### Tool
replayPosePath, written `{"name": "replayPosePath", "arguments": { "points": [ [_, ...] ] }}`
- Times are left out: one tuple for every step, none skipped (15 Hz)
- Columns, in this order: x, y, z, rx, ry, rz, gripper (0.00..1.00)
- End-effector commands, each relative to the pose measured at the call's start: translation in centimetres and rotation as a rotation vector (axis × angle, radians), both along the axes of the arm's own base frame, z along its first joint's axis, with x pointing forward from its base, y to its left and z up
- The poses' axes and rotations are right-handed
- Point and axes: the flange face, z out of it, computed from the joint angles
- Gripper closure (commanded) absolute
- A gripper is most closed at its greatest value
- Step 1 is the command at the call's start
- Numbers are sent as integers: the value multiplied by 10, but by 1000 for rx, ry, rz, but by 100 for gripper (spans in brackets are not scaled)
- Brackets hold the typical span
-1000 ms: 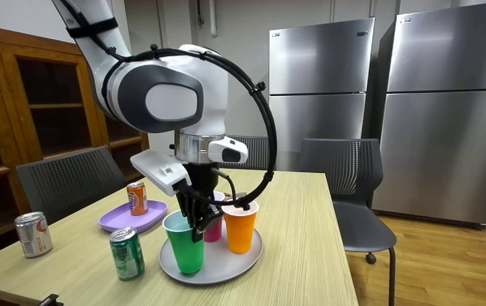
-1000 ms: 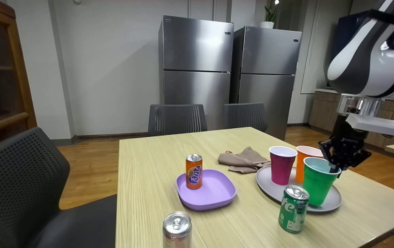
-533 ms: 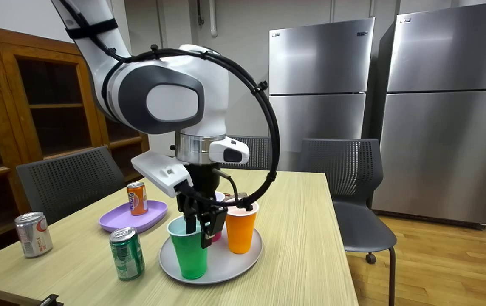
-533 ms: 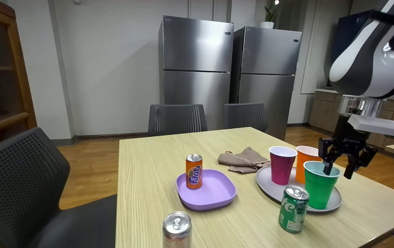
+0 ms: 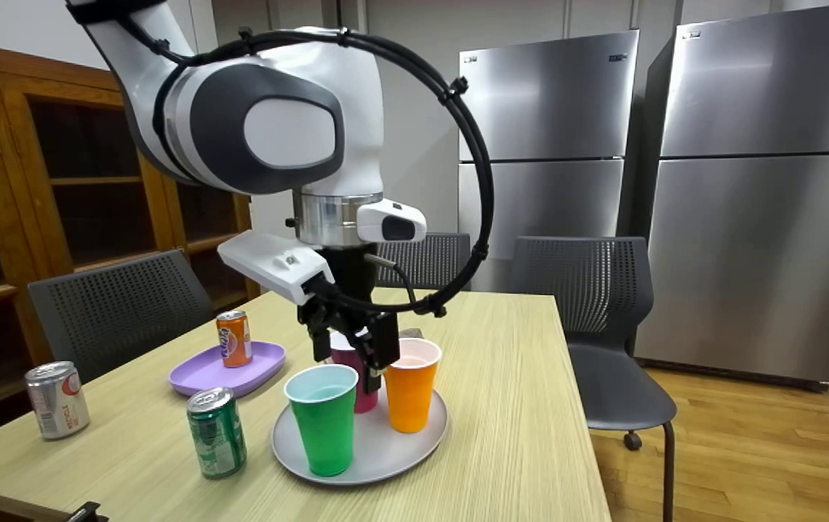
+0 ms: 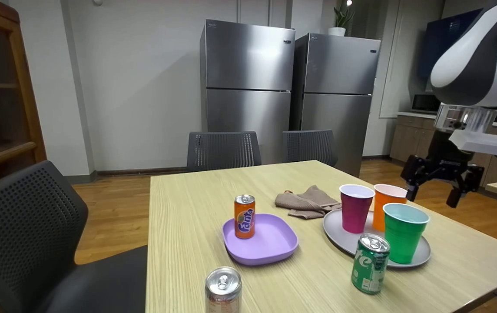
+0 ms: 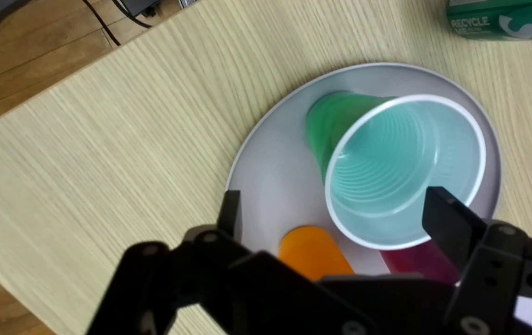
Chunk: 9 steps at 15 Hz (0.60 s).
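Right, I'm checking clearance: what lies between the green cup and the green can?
In the wrist view, from the green can: bare tabletop, then the edge of the gray plate, then the green cup.

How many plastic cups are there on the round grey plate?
3. In an exterior view, the magenta plastic cup stands at left, the orange plastic cup behind, the green plastic cup in front, all on the round grey plate. None seems hidden.

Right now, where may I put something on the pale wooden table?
Free: between the silver can, green can and rounded purple plate; in an exterior view, also right of the round grey plate, to the table edge. Crowded: around the green plastic cup, orange cup and magenta cup, near the black gripper.
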Motion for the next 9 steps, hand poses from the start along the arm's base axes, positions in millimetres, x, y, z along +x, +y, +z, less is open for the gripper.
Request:
{"name": "replayPosePath", "arguments": {
  "points": [
    [-8,12,32,-13,-23,35,0],
    [-4,16,39,-17,-27,52,0],
    [5,19,47,-15,-24,68,0],
    [4,27,53,-17,-24,84,0],
    [-1,39,56,-17,-23,107,0],
    [-1,49,60,-16,-20,124,0],
    [9,59,69,-8,-12,145,0],
    [10,72,74,-1,-6,166,0],
    [-3,89,72,-1,2,188,0]
  ]
}}
